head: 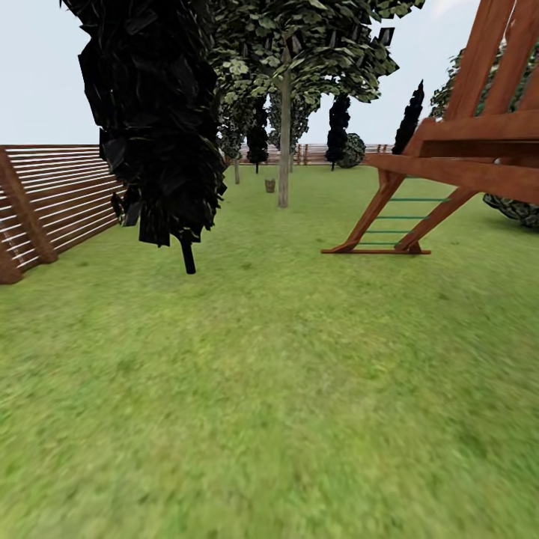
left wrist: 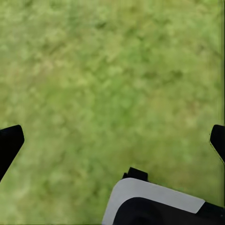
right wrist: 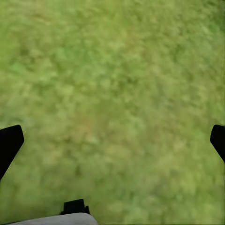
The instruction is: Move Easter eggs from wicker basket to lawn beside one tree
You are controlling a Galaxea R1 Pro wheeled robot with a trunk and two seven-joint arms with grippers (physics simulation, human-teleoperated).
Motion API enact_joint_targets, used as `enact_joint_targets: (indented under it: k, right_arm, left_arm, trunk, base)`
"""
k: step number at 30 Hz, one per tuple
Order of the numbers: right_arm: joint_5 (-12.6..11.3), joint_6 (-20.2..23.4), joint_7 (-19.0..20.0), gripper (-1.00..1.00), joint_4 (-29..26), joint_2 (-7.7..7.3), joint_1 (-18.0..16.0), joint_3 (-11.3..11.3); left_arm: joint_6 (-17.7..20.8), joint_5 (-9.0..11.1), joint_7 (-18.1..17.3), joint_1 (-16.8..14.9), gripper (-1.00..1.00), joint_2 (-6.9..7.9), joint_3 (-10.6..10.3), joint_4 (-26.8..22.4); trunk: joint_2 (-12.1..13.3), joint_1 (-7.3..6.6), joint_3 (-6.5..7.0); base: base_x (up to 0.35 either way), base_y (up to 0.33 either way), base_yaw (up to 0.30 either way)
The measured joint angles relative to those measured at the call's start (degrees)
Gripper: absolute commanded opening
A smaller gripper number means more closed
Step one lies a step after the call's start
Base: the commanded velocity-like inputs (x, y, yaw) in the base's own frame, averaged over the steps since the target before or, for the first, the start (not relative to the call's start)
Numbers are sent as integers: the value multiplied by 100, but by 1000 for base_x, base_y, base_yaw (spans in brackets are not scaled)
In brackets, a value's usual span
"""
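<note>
Far off on the lawn (head: 269,389), a small brown wicker basket (head: 269,185) stands just left of a tree with a slim pale trunk (head: 284,142). At this distance the Easter eggs cannot be made out. In the left wrist view my left gripper (left wrist: 112,140) hangs open over bare grass, its dark fingertips (left wrist: 9,140) spread wide with nothing between them. The right wrist view has my right gripper (right wrist: 112,140) open the same way above grass, one fingertip (right wrist: 10,139) at each side.
A dark-leaved tree (head: 153,112) on a thin stem stands close at the left. A slatted wooden fence (head: 52,202) runs along the left side. The wooden playset (head: 449,165) with its ladder rises at the right. More trees and fence line the far end.
</note>
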Motion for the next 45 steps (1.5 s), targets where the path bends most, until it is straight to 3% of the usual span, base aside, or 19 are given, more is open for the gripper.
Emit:
enact_joint_targets:
  k: [21, 45]
  right_arm:
    - [0, 1, 0, 100, 0, 0, 0, 0]
    - [0, 2, 1, 100, 0, 0, 0, 0]
  left_arm:
    - [23, 26, 4, 0, 100, 3, 10, 0]
    - [62, 13, 16, 0, 100, -38, -1, 0]
  trunk:
    - [0, 0, 0]
    - [0, 0, 0]
  base:
    - [333, 5, 0]
    - [333, 124, 0]
